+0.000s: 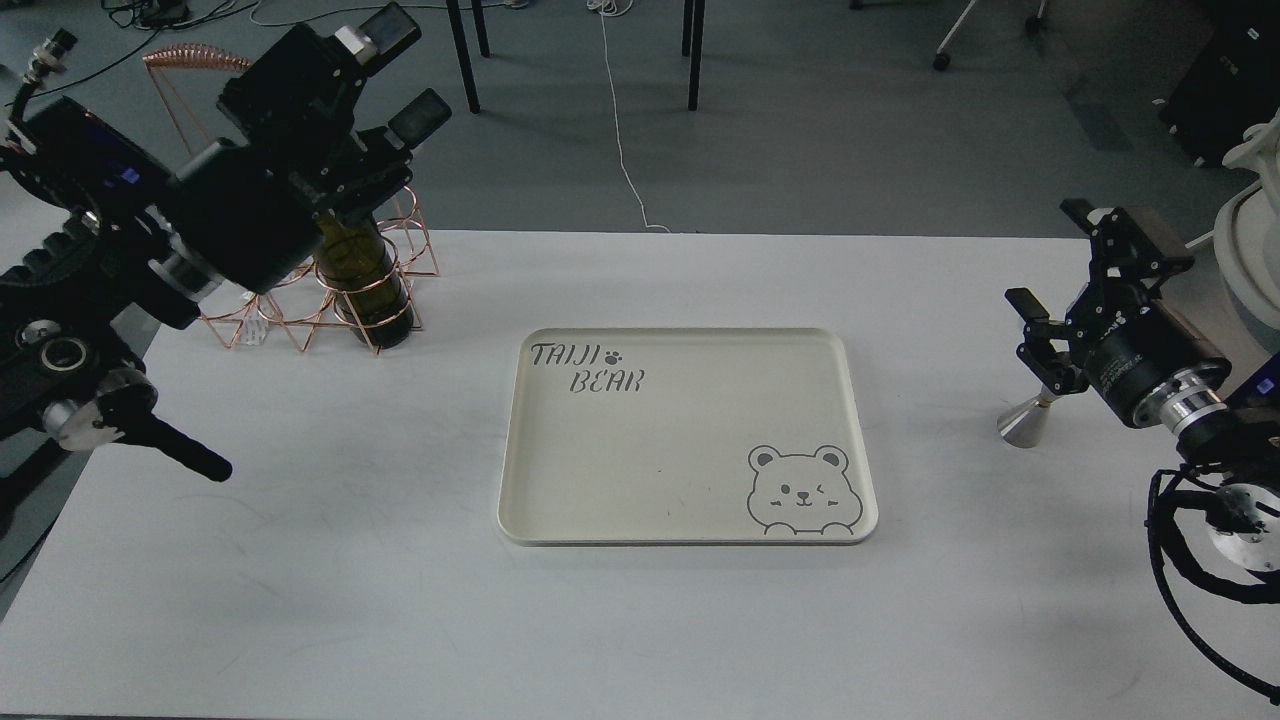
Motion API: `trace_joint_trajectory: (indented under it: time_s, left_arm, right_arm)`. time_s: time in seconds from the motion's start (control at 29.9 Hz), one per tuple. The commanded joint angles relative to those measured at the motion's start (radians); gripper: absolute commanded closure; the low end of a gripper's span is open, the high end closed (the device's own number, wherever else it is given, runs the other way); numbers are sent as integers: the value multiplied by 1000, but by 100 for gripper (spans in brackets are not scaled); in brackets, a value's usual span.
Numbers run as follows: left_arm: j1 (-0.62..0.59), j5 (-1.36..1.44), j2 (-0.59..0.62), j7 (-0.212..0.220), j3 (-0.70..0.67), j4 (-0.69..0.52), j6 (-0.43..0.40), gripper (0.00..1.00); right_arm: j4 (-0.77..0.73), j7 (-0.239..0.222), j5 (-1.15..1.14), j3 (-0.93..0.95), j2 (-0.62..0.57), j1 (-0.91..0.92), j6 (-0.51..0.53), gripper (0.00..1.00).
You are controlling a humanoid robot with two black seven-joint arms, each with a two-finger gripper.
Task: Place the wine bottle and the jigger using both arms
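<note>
- Green glass wine bottle (368, 285) stands upright in the copper wire rack (330, 300) at the tabletop's (300, 560) far left, directly under the left pincer (395, 75), whose fingers are apart.
- Steel jigger (1025, 418) stands far right; the right pincer (1045, 345) is above it, open.
- Cream tray (520, 440) lies between them.

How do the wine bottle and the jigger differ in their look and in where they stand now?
The wine bottle is dark green glass and tall; the jigger is shiny steel and far shorter. The bottle stands inside a copper wire rack at the table's far left; the jigger stands on the bare white table, right of the tray. Both stand upright outside the tray, each with an open end effector above it.
</note>
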Motion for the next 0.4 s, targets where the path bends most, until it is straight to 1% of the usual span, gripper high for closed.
trace_joint_trajectory:
  time_s: [0.0,0.03,0.07,0.1,0.23,0.37]
  left_arm:
    - [150,-42,-150,5,-124,24,-2,1]
    - [181,-50,-185,39,-143,37,-2,1]
    - [209,-57,-216,62,-157,48,-2,1]
    - [238,-64,-247,73,-168,60,-4,1]
    - [325,-67,-328,81,-200,105,-4,1]
    - [350,-67,-371,82,-221,126,-4,1]
  right_arm:
    - [-24,0,0,-7,33,-3,-6,1]
    - [-29,0,0,-9,36,-5,-6,1]
    - [-30,0,-1,-10,41,-6,-6,1]
    - [-30,0,-1,-10,45,-11,-6,1]
    - [-33,0,-1,-10,62,-19,-6,1]
    - [-35,0,-1,-7,73,-20,-6,1]
